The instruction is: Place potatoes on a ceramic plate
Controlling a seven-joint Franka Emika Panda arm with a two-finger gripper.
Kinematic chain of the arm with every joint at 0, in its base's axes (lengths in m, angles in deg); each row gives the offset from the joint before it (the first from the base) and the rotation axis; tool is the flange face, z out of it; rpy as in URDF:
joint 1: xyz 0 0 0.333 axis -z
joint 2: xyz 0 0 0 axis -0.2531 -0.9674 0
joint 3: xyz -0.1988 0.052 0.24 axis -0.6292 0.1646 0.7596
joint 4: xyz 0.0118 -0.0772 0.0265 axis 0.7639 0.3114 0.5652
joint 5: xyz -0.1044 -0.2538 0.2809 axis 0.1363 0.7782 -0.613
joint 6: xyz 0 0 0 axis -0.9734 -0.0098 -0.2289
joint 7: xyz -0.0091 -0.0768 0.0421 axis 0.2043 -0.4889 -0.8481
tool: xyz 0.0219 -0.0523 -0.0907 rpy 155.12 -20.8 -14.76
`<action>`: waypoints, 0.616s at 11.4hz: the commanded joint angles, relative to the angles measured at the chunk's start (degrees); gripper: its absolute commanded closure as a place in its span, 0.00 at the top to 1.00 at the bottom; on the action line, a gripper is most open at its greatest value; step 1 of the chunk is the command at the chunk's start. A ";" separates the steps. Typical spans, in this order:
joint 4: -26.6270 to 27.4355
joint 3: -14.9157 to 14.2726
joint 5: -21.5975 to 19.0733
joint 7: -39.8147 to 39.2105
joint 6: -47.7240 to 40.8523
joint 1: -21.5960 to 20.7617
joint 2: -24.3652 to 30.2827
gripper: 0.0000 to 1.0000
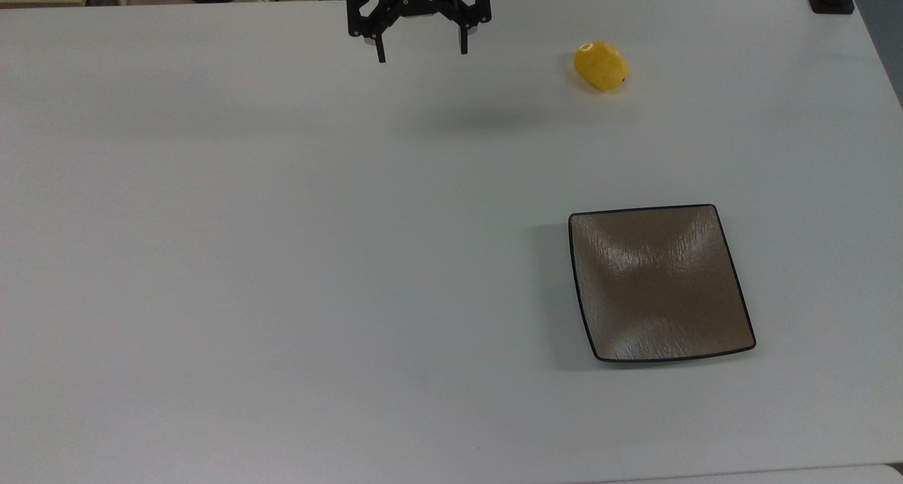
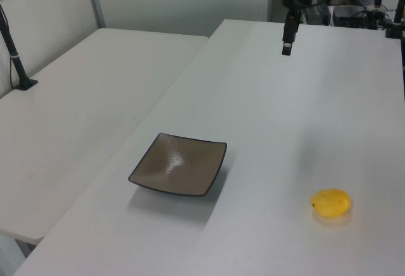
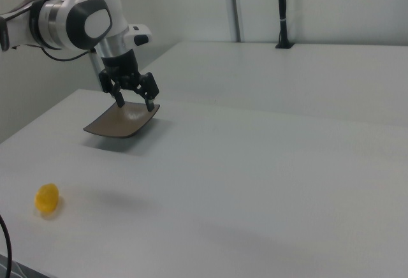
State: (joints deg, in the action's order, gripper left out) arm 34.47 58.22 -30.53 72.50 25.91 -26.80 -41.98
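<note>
White tabletop (image 1: 282, 258). Near the top view's upper edge, black gripper (image 1: 422, 50), fingers (image 1: 382, 52) spread apart, nothing between them. To the top view's right of it, well apart, yellow potato (image 1: 600, 66) lying bare. Lower right, square brown plate (image 1: 659, 283), black-rimmed, glossy, holding nothing.

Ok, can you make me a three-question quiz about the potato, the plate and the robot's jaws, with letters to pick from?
1. Where is the potato?
A on the plate
B on the table
C in the jaws

2. What colour is the plate?
A brown
B blue
C white

3. How are the gripper jaws?
A shut on the potato
B shut, empty
C open, empty

Answers:
1 B, it lies on the table, apart from the plate.
2 A, glossy brown with a black rim.
3 C, the top view shows a wide gap with nothing in it.
</note>
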 commanded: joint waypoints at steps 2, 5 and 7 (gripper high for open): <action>-2.13 0.02 -0.07 0.31 -2.04 0.18 -0.44 1.00; -2.04 0.02 -0.07 0.31 -2.13 -0.26 -0.79 1.00; -1.77 0.11 0.02 1.09 -3.01 -1.05 -0.70 1.00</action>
State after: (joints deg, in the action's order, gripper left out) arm 33.64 58.24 -30.53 72.54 25.58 -26.95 -42.33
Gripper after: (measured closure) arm 0.000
